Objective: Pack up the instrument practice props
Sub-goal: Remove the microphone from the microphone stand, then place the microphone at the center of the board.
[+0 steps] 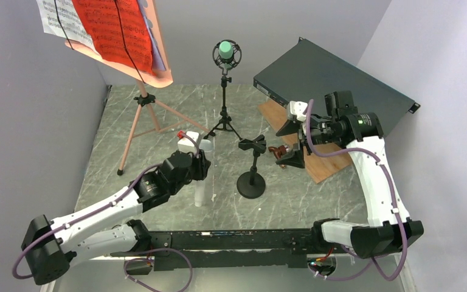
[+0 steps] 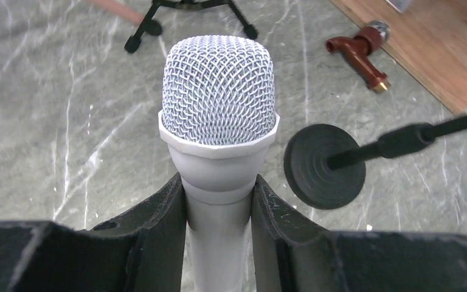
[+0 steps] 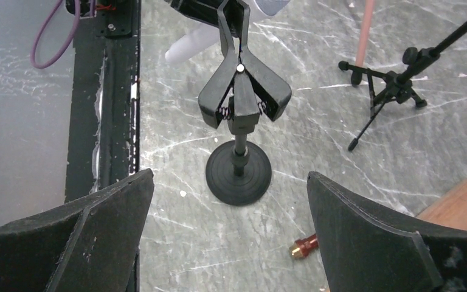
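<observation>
My left gripper [image 1: 198,163] [image 2: 219,204] is shut on the handle of the white microphone [image 1: 200,190] [image 2: 217,91], its mesh head just past the fingers. The short black microphone mount [image 1: 252,176] [image 3: 238,109] [image 2: 323,165] stands beside it with its spring clip empty. To that mount's right my right gripper [image 1: 292,143] [image 3: 229,176] is open, with nothing between its fingers. The green microphone [image 1: 225,52] sits in the tall black tripod mount [image 1: 224,115]. At the back left stands the pink music tripod [image 1: 140,115] with red [image 1: 112,27], white [image 1: 55,21] and lavender [image 1: 157,52] pages.
A red-brown plug with a gold tip [image 2: 360,52] [image 3: 304,246] lies on the table near the wooden board [image 1: 325,165]. The dark grey metal box [image 1: 334,76] stands at the back right. The tall mount's tripod legs [image 3: 389,97] spread out behind the short mount.
</observation>
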`<state>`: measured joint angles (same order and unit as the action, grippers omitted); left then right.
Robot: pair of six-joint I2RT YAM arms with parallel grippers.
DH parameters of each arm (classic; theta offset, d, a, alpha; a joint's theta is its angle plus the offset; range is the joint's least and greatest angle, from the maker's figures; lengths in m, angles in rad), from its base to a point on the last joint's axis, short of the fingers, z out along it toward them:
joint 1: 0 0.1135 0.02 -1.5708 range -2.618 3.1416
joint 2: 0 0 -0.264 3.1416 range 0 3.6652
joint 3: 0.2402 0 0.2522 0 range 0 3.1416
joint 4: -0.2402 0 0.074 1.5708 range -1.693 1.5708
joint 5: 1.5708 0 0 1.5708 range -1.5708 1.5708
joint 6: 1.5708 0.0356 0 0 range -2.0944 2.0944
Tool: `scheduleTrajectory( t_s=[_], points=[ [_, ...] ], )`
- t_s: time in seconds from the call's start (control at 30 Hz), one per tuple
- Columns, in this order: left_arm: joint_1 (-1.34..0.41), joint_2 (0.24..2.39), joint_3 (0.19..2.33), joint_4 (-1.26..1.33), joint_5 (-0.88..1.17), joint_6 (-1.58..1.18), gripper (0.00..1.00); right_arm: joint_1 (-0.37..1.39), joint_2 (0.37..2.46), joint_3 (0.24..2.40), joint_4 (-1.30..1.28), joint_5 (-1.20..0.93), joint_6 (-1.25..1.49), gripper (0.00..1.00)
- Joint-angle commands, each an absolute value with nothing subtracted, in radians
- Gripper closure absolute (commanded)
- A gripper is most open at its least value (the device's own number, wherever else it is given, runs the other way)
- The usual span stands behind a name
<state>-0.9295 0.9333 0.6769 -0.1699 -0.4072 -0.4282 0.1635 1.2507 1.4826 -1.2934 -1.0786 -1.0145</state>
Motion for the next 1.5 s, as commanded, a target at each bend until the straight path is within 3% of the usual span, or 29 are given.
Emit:
scheduleTrajectory(
  t_s=[0.0,0.23,0.6,1.0,1.47],
  points=[
    [-0.833,0.961,0.64,0.005,-0.305,-0.619,1.0,0.111,1.19,1.455,-1.305,-1.161,-1.074,0.0],
    [-0.684,1.112,0.65,0.162,-0.128,-0.695,1.0,0.042,1.137,1.375,-1.281,-1.195,-1.076,0.0],
    [-0.673,1.411,0.85,0.267,-0.013,-0.627,1.0,-0.034,1.105,1.343,-1.299,-1.242,-1.103,0.0],
    [-0.673,1.637,1.019,0.391,0.064,-0.57,1.0,-0.049,1.092,1.333,-1.312,-1.258,-1.118,0.0],
    [-0.673,1.916,1.243,0.452,0.012,-0.618,0.98,-0.053,1.085,1.331,-1.319,-1.266,-1.128,0.0]
  ],
)
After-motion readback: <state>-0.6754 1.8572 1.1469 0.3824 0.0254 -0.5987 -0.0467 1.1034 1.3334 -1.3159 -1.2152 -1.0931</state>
